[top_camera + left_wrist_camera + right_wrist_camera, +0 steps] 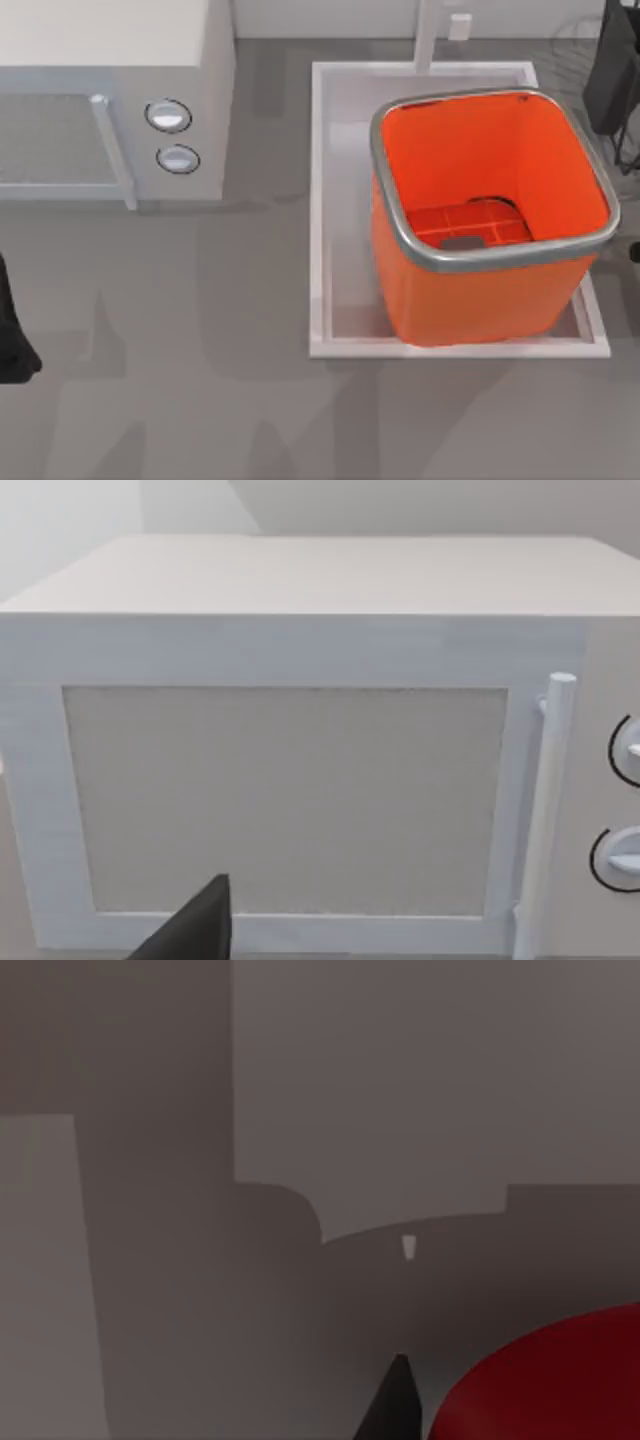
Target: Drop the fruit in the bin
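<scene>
— The jaws?
— Can't tell for either arm; the left arm sits at the counter's left edge.
— The bin?
— Upright in a white tray on the grey counter, right of a white microwave.

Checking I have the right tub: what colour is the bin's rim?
Grey metallic, on the orange bin; rim shows best in the top view.

Grey tabletop all over, soft shadows on it. White microwave sits upper left, door shut, two round knobs beside its handle.
</scene>
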You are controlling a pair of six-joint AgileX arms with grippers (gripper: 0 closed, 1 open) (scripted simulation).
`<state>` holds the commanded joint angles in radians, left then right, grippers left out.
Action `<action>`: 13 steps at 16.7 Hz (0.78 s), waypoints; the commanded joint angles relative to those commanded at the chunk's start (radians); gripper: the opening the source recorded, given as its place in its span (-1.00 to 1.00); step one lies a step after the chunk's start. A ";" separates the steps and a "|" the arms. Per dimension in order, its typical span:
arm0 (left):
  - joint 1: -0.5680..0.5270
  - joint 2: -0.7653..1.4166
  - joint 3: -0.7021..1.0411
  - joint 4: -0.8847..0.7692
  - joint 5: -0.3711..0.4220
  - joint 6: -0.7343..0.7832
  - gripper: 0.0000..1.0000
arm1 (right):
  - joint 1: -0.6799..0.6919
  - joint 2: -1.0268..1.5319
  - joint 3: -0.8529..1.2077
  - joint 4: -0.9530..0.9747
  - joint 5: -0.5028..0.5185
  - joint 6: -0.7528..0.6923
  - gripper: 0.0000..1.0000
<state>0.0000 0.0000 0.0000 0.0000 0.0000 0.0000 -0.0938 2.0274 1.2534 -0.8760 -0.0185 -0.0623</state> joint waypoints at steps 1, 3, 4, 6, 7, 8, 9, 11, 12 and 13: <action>0.000 0.000 0.000 0.000 0.000 0.000 1.00 | 0.000 0.000 0.000 0.000 0.000 0.000 -1.00; 0.000 0.000 0.000 0.000 0.000 0.000 1.00 | -0.004 -0.013 0.007 -0.006 0.024 -0.010 -1.00; 0.000 0.000 0.000 0.000 0.000 0.000 1.00 | -0.005 -0.014 0.019 -0.019 0.023 -0.009 -1.00; 0.000 0.000 0.000 0.000 0.000 0.000 1.00 | -0.006 -0.025 0.074 -0.077 0.023 -0.010 -1.00; 0.000 0.000 0.000 0.000 0.000 0.000 1.00 | -0.006 -0.033 0.111 -0.122 0.023 -0.011 -1.00; 0.000 0.000 0.000 0.000 0.000 0.000 1.00 | -0.006 -0.044 0.151 -0.178 0.023 -0.012 -1.00; 0.000 0.000 0.000 0.000 0.000 0.000 1.00 | -0.006 -0.056 0.193 -0.243 0.022 -0.013 -1.00; 0.000 0.000 0.000 0.000 0.000 0.000 1.00 | -0.007 -0.082 0.279 -0.379 0.023 -0.015 -1.00; 0.000 0.000 0.000 0.000 0.000 0.000 1.00 | -0.007 -0.096 0.320 -0.437 0.023 -0.015 -1.00; 0.000 0.000 0.000 0.000 0.000 0.000 1.00 | -0.008 -0.111 0.358 -0.485 0.023 -0.016 -1.00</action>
<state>0.0000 0.0000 0.0000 0.0000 0.0000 0.0000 -0.1014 1.9168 1.6113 -1.3608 0.0043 -0.0783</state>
